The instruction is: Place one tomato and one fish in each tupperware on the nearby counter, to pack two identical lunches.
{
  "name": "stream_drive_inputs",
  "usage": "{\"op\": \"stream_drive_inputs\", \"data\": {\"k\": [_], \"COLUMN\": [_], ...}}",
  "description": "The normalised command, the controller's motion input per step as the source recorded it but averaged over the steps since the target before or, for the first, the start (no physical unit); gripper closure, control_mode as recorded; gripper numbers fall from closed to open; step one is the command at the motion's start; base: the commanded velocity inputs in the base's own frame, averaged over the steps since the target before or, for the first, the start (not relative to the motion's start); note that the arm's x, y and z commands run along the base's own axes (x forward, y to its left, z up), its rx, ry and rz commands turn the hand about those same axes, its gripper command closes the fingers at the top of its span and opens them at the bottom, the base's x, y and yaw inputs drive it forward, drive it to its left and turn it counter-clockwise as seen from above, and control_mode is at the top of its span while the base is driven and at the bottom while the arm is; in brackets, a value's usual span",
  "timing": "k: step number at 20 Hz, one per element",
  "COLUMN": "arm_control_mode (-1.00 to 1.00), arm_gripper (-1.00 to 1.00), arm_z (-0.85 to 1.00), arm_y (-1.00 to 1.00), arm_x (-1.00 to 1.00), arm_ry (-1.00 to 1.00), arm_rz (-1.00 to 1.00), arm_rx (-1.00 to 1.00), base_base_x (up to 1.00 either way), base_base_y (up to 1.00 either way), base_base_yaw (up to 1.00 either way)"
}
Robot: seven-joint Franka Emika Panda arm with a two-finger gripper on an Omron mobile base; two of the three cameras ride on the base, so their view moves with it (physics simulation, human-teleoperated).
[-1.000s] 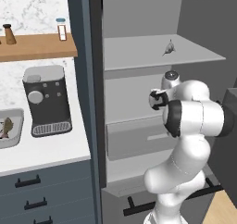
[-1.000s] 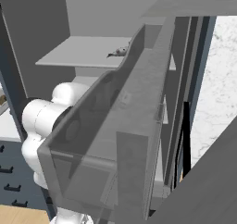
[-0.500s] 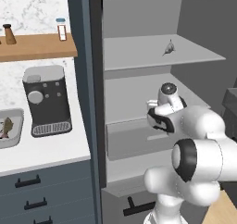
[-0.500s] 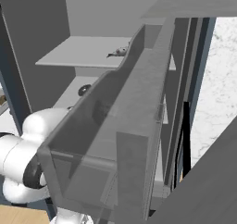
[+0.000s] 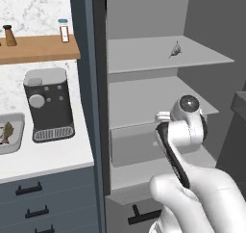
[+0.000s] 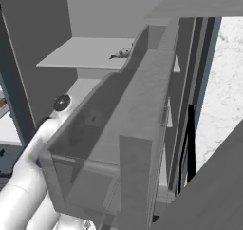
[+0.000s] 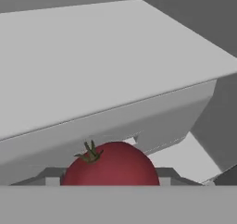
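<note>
A round red tomato with a green stem sits between my fingers, which clamp it before the grey drawer's front edge.

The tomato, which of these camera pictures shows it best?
The hand view: the red tomato with its green stalk sits close up at the bottom, in front of a grey shelf. In the left base view the arm reaches into the fridge; I can't make out the tomato there.
</note>
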Motion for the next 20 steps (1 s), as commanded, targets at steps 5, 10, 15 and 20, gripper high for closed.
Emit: {"op": "stream_drive_inputs", "data": {"k": [5, 10, 15, 20], "arm_control_mode": [-1.0, -1.0, -1.0, -1.0], "arm_gripper": [1.0, 1.0, 1.0, 1.0], "arm_z": [0.89, 0.67, -0.04, -0.51], "arm_y": [0.15, 0.27, 0.26, 0.12], "arm_x": [-1.0, -1.0, -1.0, -1.0], "arm_ry": [0.0, 0.0, -0.05, -0.17], "arm_rz": [0.13, 0.2, 0.25, 0.18], "arm_rx": [0.0, 0.0, 0.0, -0.01], "base_base_x": [0.0, 0.0, 0.0, 0.0], "base_base_y": [0.0, 0.0, 0.0, 0.0], "base_base_yaw": [0.0, 0.0, 0.0, 0.0]}}
